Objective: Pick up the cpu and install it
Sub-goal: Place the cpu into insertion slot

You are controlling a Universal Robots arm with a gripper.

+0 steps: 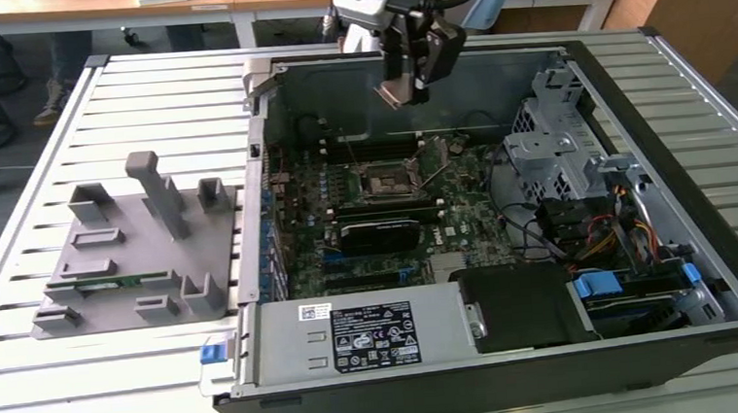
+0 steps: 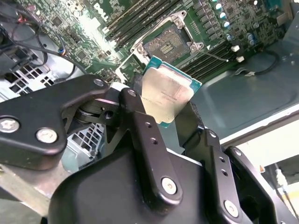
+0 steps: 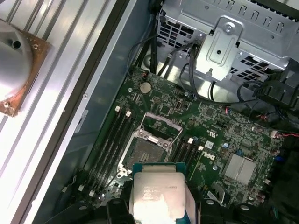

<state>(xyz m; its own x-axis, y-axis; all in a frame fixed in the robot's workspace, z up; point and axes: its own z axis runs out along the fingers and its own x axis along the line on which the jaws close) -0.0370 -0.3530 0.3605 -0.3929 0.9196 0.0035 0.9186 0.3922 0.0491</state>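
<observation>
My gripper (image 1: pixel 400 94) hangs above the far half of the open computer case, shut on the cpu (image 2: pixel 167 92), a flat square chip with a silver-white top and a teal rim. Both black fingers clamp its edges in both wrist views, where the cpu (image 3: pixel 157 191) hovers well above the motherboard. The open black socket (image 1: pixel 387 179) with its raised metal bracket lies below and slightly nearer in the exterior view. In the second wrist view the socket (image 2: pixel 168 42) shows its bare contact field, and the socket (image 3: pixel 148 149) sits just beyond the chip in the first wrist view.
The computer case (image 1: pixel 484 354) lies on a slatted metal table (image 1: pixel 134 379). A grey fixture (image 1: pixel 131 252) with a green memory stick sits at the exterior view's left. A metal drive cage (image 1: pixel 560 144), cables and a power supply (image 1: pixel 371 338) crowd the case.
</observation>
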